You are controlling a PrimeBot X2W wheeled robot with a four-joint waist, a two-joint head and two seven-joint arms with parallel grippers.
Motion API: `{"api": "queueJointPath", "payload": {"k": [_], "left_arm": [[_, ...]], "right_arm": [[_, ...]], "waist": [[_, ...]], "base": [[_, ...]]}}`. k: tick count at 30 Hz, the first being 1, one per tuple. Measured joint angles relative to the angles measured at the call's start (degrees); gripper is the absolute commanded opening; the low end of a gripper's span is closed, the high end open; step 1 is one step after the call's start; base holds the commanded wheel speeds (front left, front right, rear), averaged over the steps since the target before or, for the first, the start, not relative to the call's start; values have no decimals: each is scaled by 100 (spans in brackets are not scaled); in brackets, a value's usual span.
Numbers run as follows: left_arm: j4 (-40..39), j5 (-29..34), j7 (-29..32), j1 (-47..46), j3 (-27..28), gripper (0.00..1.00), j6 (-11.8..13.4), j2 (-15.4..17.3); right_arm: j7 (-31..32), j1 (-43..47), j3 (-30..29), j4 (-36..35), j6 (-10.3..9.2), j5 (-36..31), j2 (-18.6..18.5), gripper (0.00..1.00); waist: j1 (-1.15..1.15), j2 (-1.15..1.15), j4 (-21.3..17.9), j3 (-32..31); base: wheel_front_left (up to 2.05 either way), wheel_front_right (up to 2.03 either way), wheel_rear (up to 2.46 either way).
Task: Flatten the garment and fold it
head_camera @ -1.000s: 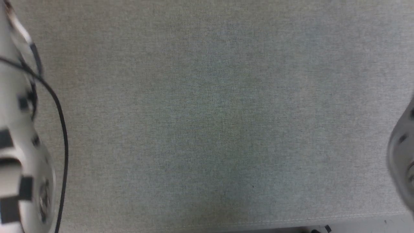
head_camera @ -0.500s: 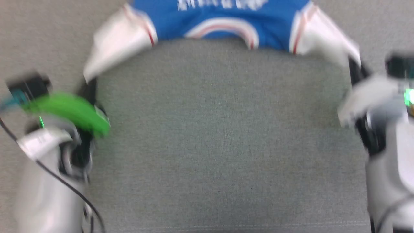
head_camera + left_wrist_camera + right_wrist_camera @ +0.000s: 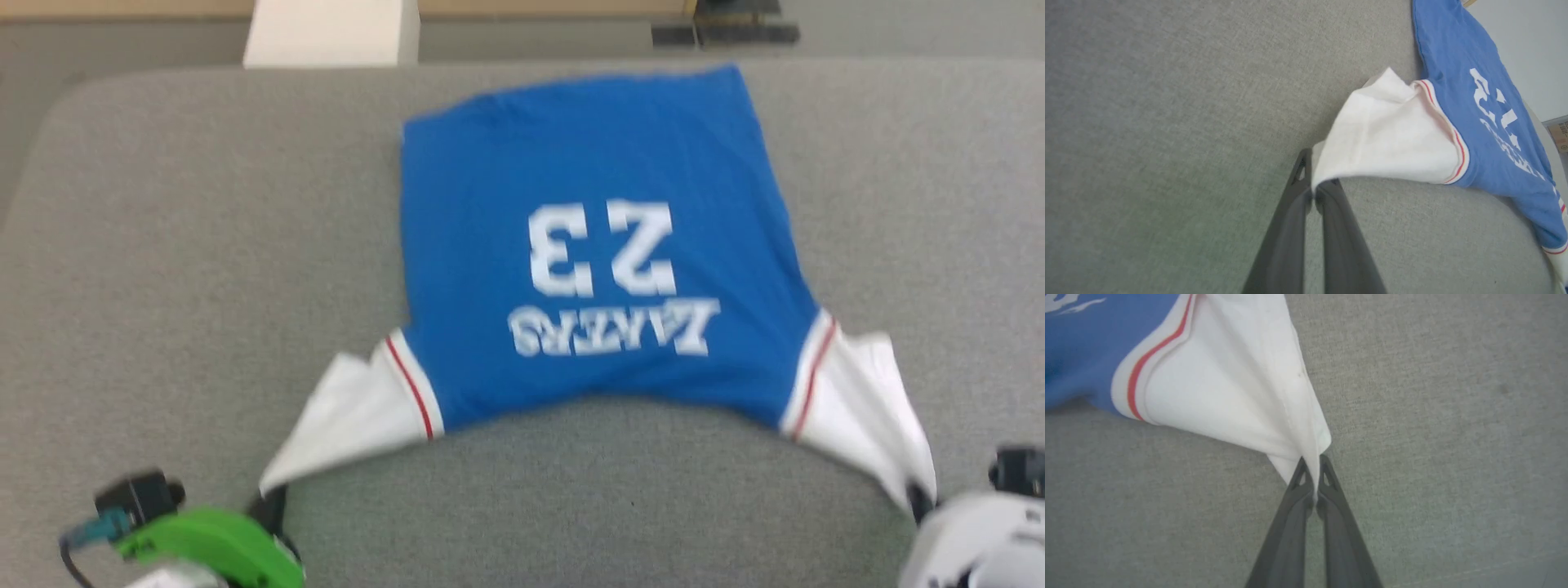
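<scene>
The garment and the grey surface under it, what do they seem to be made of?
The garment: soft, thin knit cloth, probably jersey, matte; its sleeve drapes and creases. The grey surface: woven, upholstery-like fabric, matte; a fine weave texture shows.

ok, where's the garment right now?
In the head view the garment lies spread on the grey surface, slightly right of centre, hem toward the far edge. Its white sleeve tips are pinched by the left gripper and right gripper.

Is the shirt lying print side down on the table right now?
No, the shirt lies with its white number and lettering facing up, reading upside down in the head view.
</scene>
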Motion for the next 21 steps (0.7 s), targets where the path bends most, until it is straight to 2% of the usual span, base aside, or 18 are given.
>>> {"api": "queueJointPath", "payload": {"k": [9,14,21], "left_arm": [[-16,-52,224,681,-160,0,70,-14],[59,-14,191,716,-238,0,92,-38],[158,27,104,651,-328,0,82,-73]], "right_arm": [[666,815,-136,-11,0,103,8,0],[681,812,-193,109,0,64,2,0],[634,414,-138,668,0,-178,-8,0]], "waist": [[0,0,104,-537],[0,0,163,-567],[0,0,148,-416]], "base": [[0,0,0],[0,0,0],[0,0,0]]}}
